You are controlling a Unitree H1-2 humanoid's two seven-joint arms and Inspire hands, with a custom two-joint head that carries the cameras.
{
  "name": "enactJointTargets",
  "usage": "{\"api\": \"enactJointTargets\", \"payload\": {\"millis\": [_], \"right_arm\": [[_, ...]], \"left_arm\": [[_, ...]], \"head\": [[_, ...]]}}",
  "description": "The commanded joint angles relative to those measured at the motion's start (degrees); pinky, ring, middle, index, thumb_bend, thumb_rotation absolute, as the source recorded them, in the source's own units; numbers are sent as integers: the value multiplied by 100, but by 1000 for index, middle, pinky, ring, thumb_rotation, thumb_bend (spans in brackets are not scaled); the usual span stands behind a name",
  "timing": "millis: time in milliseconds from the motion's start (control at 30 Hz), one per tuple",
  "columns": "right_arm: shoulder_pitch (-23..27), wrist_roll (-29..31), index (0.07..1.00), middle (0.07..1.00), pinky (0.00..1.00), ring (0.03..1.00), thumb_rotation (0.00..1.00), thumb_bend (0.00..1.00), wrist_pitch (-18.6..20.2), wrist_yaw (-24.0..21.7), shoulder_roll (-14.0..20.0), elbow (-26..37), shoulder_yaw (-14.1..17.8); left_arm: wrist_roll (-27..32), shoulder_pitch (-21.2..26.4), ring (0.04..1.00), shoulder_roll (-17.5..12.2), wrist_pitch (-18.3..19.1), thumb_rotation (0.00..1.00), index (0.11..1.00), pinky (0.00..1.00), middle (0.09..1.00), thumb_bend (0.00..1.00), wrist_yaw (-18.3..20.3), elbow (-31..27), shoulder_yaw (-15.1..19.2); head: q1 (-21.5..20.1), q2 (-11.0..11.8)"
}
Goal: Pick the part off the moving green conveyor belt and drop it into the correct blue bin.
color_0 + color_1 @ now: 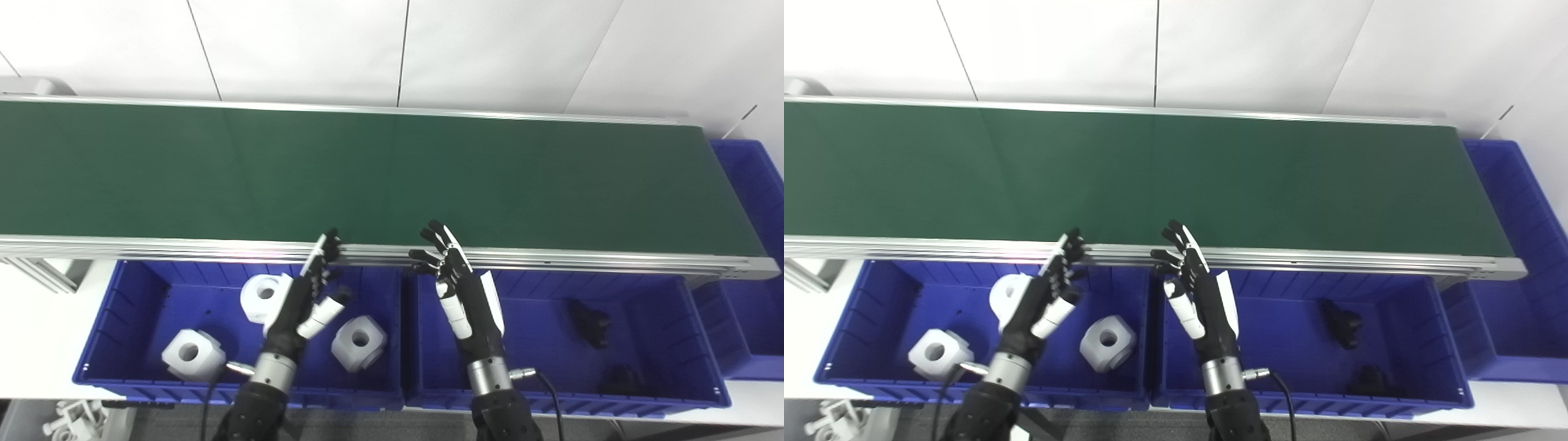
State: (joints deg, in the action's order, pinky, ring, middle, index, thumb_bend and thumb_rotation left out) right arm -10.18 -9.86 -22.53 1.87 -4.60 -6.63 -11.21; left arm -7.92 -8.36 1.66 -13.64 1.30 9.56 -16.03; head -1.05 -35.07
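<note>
The green conveyor belt (pixel 392 174) runs across the view with no part on it. My left hand (pixel 309 294) is open and empty, fingers close together, over the left blue bin (pixel 98 331), its fingertips at the belt's near rail. My right hand (pixel 456 288) is open and empty over the left end of the right blue bin (pixel 704 343), fingertips also at the rail. The left bin holds three white blocks with round holes (pixel 358 342) (pixel 191 354) (pixel 263 295). The right bin holds two black parts (pixel 591 321) (pixel 621 380).
A third blue bin (pixel 756 245) stands at the belt's right end. The aluminium rail (pixel 184 248) runs along the belt's near edge, just above the bins. Loose white parts (pixel 70 419) lie at the bottom left. White wall panels stand behind the belt.
</note>
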Motion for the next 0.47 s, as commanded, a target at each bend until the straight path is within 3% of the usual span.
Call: {"api": "enactJointTargets", "payload": {"millis": [0,200,433], "right_arm": [[29,-11,935,900,701,775,986,782,-400,80,-3,33,0],[13,58,921,912,691,776,961,747,-424,128,-3,-56,-45],[-1,62,921,894,690,770,973,762,-429,173,23,-125,-84]], "left_arm": [[-37,95,960,71,-342,847,964,892,972,931,46,-53,-46],[0,86,986,44,-517,816,955,964,985,930,123,158,-55],[-156,75,1000,-8,-641,820,962,974,988,939,134,238,-94]], "head": [[18,64],[-5,247],[30,398]]}}
